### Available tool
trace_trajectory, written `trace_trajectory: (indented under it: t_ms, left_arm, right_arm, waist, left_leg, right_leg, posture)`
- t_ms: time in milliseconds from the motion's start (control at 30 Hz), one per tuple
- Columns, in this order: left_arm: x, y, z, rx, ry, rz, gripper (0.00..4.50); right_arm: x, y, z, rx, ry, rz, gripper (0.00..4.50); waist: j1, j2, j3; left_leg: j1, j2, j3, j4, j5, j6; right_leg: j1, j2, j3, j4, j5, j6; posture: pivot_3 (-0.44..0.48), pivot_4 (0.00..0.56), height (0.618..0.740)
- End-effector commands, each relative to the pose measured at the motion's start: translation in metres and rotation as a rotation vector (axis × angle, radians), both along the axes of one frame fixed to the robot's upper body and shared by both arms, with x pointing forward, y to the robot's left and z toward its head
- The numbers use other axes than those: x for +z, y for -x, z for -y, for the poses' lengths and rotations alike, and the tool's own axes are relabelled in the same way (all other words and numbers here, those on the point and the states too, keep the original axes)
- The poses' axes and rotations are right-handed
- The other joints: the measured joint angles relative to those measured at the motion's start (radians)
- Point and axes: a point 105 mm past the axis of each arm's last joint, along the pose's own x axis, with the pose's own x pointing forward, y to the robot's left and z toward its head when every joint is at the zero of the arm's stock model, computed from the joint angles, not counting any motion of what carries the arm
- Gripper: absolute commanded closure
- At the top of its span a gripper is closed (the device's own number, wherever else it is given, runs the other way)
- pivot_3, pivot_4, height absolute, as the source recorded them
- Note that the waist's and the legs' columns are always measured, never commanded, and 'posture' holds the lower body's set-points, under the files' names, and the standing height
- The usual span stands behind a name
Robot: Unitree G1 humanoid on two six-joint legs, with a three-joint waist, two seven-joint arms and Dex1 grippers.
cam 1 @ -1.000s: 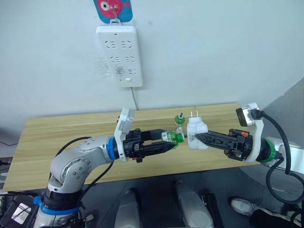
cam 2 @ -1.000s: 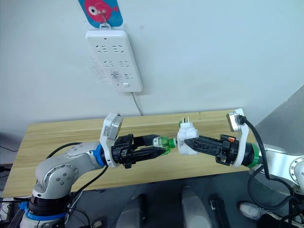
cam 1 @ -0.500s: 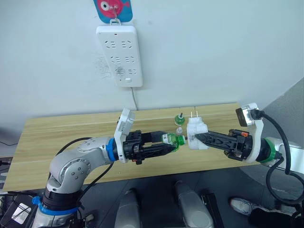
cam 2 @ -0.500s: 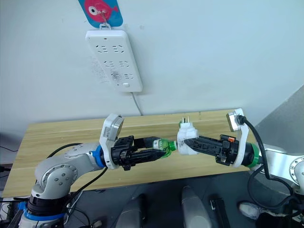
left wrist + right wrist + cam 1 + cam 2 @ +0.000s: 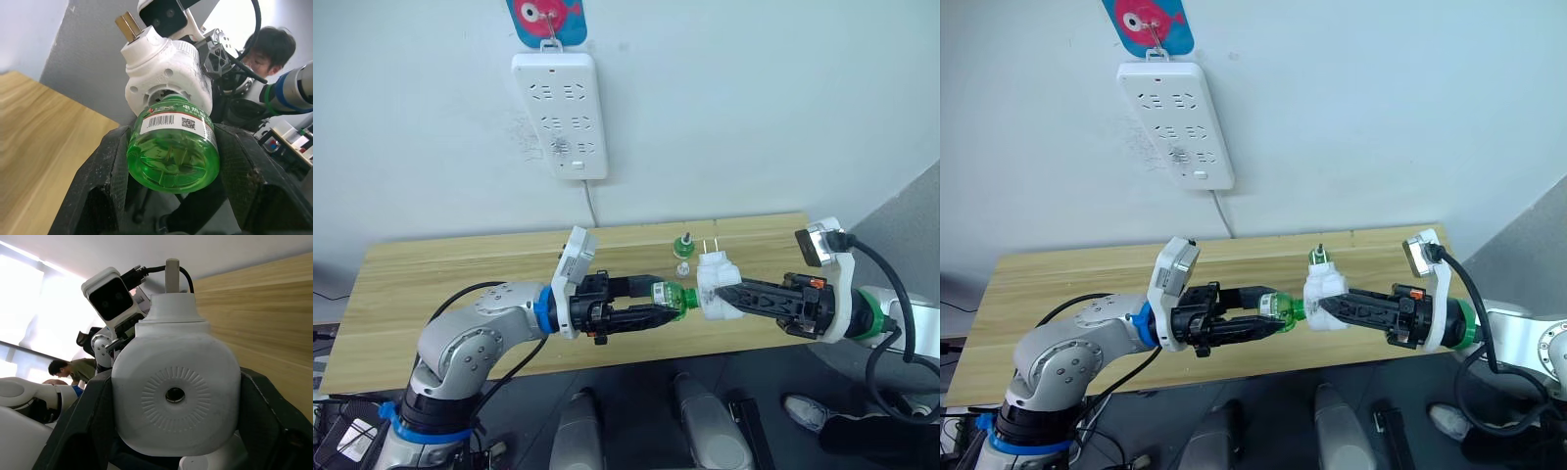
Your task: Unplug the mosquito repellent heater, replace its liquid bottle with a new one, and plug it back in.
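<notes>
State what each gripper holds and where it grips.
Left gripper clamps the green bottle by its sides; right gripper clamps the white heater by its sides.

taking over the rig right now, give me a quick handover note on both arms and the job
Left end effector: shut on the green translucent liquid bottle, neck at the mouth of the heater's socket.
Right end effector: shut on the small white rounded plastic heater, held above the wooden table.
A small green bottle stands on the table behind.
Done: heater unplugged.
Left: finish fitting the bottle, plug into the white wall power strip.
</notes>
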Motion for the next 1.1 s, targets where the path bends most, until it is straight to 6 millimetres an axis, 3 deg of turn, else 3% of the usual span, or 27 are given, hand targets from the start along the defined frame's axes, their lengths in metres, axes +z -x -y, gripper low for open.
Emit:
trace_trajectory:
  t_ms: [33, 567, 833, 1100]
  left_arm:
    - [0.012, 0.007, 0.012, -0.053, 0.035, 0.103, 2.16]
    - [0.014, -0.007, 0.016, 0.019, 0.042, 0.261, 2.16]
    - [0.011, 0.002, 0.023, -0.03, 0.022, 0.355, 2.16]
    - [0.009, -0.002, 0.029, -0.016, 0.02, 0.452, 2.16]
  right_arm:
    - [0.009, 0.012, -0.009, 0.074, -0.026, 0.017, 1.53]
    - [0.012, 0.021, -0.015, 0.127, -0.055, -0.002, 1.53]
    - [0.013, 0.024, -0.022, 0.147, -0.034, 0.028, 1.53]
    - [0.009, 0.033, -0.025, 0.205, 0.0, 0.014, 1.53]
  waist:
    - [0.0, 0.0, 0.0]
    - [0.0, 0.0, 0.0]
    - [0.0, 0.0, 0.0]
    - [0.001, 0.0, 0.0]
  left_leg:
    - [0.0, 0.0, 0.0, 0.0, 0.0, 0.0]
    - [0.0, 0.0, 0.0, 0.0, 0.0, 0.0]
    - [0.0, 0.0, 0.0, 0.0, 0.0, 0.0]
    - [0.0, 0.0, 0.0, 0.0, 0.0, 0.0]
  right_leg:
    - [0.0, 0.0, 0.0, 0.0, 0.0, 0.0]
    - [0.0, 0.0, 0.0, 0.0, 0.0, 0.0]
    - [0.0, 0.0, 0.0, 0.0, 0.0, 0.0]
    - [0.001, 0.0, 0.0, 0.0, 0.0, 0.0]
  posture:
    - [-0.196, 0.285, 0.74]
    - [-0.192, 0.281, 0.74]
    - [-0.19, 0.277, 0.74]
    - [-0.194, 0.279, 0.74]
